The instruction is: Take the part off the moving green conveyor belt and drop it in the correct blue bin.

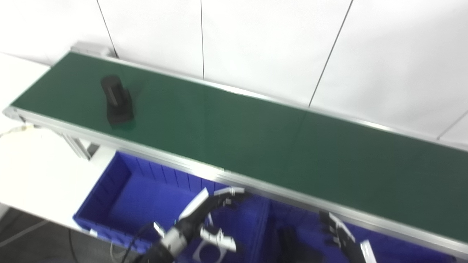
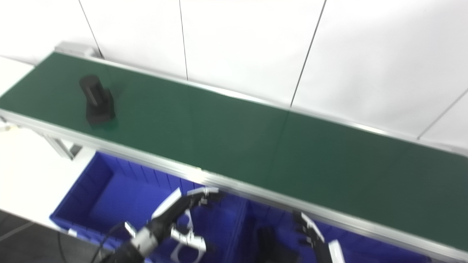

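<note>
Running diagonally from upper left to lower right, the green conveyor belt [image 1: 234, 128] lies between a white panelled wall [image 1: 274, 47] on its far side and an aluminium rail [image 1: 204, 170] along its near edge. One black part [image 1: 116, 100], a cylinder standing on a blocky base, sits upright near the belt's left end, closer to the near rail than to the wall, with bare green surface on every side of it and a long open stretch of belt to its right. Below the near rail are two blue bins side by side: the left bin [image 1: 109, 190] shows a mostly bare floor and ribbed walls, while the right bin [image 1: 387, 241] is cut off by the bottom edge and holds a dark object [image 1: 292, 244] that is too blurred to name. A shared blue wall [image 1: 261, 226] divides them. The left hand [image 1: 210, 215] hovers over the right part of the left bin, below the rail, fingers spread and extended toward the belt, thumb apart, holding nothing. The right hand [image 2: 310, 232] rises over the right bin just under the rail, its fingers apart and empty. Both hands are well apart from the part, and a white tabletop [image 1: 36, 171] lies left of the bins.
</note>
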You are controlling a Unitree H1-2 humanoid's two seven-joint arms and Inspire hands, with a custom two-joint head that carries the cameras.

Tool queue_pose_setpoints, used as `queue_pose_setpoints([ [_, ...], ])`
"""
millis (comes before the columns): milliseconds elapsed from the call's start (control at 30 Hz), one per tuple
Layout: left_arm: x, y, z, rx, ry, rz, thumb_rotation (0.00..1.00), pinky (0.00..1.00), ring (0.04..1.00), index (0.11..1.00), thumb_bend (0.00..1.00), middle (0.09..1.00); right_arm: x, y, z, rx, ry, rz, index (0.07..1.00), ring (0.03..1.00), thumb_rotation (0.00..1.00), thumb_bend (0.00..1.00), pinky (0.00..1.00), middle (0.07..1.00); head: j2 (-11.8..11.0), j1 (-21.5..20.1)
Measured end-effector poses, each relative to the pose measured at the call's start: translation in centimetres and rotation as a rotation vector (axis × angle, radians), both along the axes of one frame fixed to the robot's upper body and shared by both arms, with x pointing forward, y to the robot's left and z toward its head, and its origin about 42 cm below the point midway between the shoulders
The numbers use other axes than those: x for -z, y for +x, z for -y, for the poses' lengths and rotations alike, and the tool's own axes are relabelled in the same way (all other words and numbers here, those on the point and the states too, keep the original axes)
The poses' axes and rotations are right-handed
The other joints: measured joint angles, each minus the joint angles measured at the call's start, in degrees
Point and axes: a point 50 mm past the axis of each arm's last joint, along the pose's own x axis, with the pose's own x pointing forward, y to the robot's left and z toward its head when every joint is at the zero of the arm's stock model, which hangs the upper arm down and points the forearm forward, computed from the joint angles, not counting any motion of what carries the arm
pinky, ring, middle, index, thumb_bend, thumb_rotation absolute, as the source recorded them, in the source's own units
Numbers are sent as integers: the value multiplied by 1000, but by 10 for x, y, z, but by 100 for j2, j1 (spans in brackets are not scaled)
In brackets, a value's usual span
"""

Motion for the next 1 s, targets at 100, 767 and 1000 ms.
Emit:
queue_pose_setpoints([
  [100,5,-1,-1,1,1,-8,202,718,807,782,900,832,4,0,0,0,0,-2,852,807,91,736,707,841,-105,26],
  [767,14,0,3,17,-3,-23,178,718,790,757,950,809,21,-4,5,26,19,-47,875,821,0,741,752,851,-738,703],
  [1000,16,1,5,14,-4,-25,146,715,785,751,958,807,23,-5,7,30,11,-38,881,820,0,749,747,857,-809,773],
])
